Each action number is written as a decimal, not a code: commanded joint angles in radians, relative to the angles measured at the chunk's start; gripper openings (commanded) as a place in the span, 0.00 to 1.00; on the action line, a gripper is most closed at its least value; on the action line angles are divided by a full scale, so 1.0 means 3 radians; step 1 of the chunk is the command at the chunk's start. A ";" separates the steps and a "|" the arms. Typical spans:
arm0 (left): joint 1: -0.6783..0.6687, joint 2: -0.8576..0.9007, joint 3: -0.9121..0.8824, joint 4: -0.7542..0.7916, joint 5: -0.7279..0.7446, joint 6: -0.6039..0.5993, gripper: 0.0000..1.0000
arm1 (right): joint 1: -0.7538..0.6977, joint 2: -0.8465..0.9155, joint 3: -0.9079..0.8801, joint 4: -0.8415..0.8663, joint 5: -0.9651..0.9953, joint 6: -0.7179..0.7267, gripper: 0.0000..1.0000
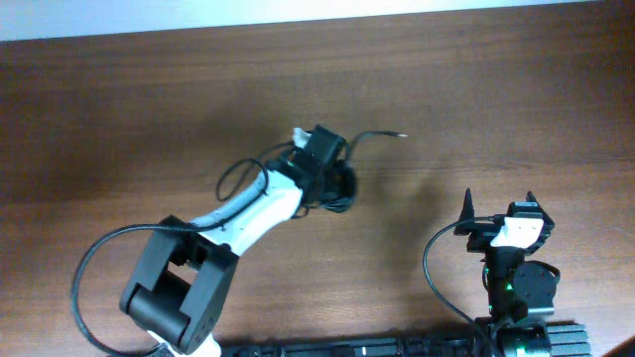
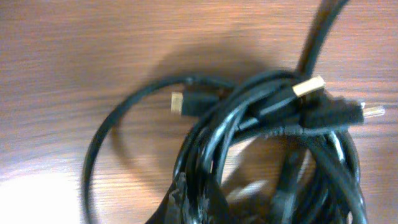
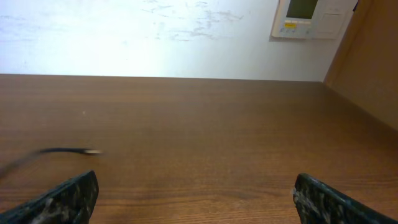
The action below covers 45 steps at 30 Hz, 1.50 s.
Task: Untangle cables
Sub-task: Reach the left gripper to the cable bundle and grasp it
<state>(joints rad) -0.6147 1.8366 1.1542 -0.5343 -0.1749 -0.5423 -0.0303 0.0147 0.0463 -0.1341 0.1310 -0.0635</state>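
The cables [image 1: 344, 195] are thin black cords bunched in a knot at the table's middle. One loose end [image 1: 382, 134] runs right and a loop [image 1: 230, 177] lies to the left. My left gripper [image 1: 332, 181] sits on the knot. In the left wrist view the cables [image 2: 267, 109] show gold-tipped plugs [image 2: 308, 86], and the left gripper's jaws [image 2: 196, 205] are shut on several strands. My right gripper [image 1: 498, 200] is open and empty, well right of the knot. In the right wrist view its fingers [image 3: 196, 199] are wide apart, with one cable end [image 3: 65, 151] ahead on the left.
The brown wooden table [image 1: 516, 89] ends at a white wall [image 3: 155, 31] at the back. A thicker black wire [image 1: 84, 278] loops from the left arm's base, and another [image 1: 432, 268] from the right arm's.
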 commanded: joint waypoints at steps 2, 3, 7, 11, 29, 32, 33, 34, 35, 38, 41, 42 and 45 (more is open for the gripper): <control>0.0352 -0.0443 0.0313 -0.0345 -0.0315 0.0094 0.42 | 0.0013 -0.0025 -0.0036 0.0000 0.0017 -0.0025 0.98; 0.0381 -0.0478 0.0312 -0.0345 0.0131 0.0094 0.46 | 0.0013 -0.0025 -0.0036 0.0001 0.0017 -0.0025 0.98; 0.0348 -0.0376 0.0300 -0.0497 0.0322 0.0092 0.74 | 0.0013 -0.0025 -0.0036 0.0000 0.0017 -0.0025 0.99; 0.0436 -0.0170 0.0300 -0.0725 -0.0264 -0.0215 0.71 | 0.0013 -0.0025 -0.0036 0.0001 0.0017 -0.0025 0.99; 0.0928 -0.0025 0.0304 -0.1375 0.0148 -0.2113 0.91 | 0.0013 -0.0025 -0.0036 0.0000 0.0017 -0.0025 0.98; 0.0918 0.0004 0.0298 -0.1259 0.0064 -0.2258 0.70 | 0.0013 -0.0025 -0.0036 0.0000 0.0017 -0.0025 0.99; 0.0916 0.0036 0.0291 -0.1246 0.0057 -0.2258 0.66 | 0.0013 -0.0025 -0.0036 0.0000 0.0017 -0.0025 0.99; 0.0916 0.0083 0.0281 -0.1235 0.0057 -0.2258 0.65 | 0.0013 -0.0025 -0.0036 0.0000 0.0017 -0.0025 0.98; 0.0916 0.0161 0.0275 -0.1231 0.0071 -0.2257 0.63 | 0.0013 -0.0025 -0.0036 0.0001 0.0017 -0.0025 0.99; 0.0916 0.0373 0.0275 -0.1308 0.0081 -0.2213 0.22 | 0.0013 -0.0025 -0.0036 0.0000 0.0017 -0.0025 0.99; 0.0959 0.0285 0.0361 -0.1326 0.0080 -0.1565 0.00 | 0.0013 -0.0025 -0.0036 0.0000 0.0017 -0.0025 0.99; 0.1003 0.0189 0.0441 -0.1359 0.0084 -0.1366 0.00 | 0.0013 -0.0025 -0.0036 0.0000 0.0017 -0.0025 0.99; 0.1113 -0.0196 0.0600 -0.1447 0.0070 -0.0964 0.00 | 0.0013 -0.0025 -0.0036 0.0000 0.0017 -0.0025 0.98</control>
<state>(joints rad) -0.3111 1.9118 1.2751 -0.9653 -0.1383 -1.0016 -0.0303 0.0147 0.0463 -0.1341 0.1310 -0.0643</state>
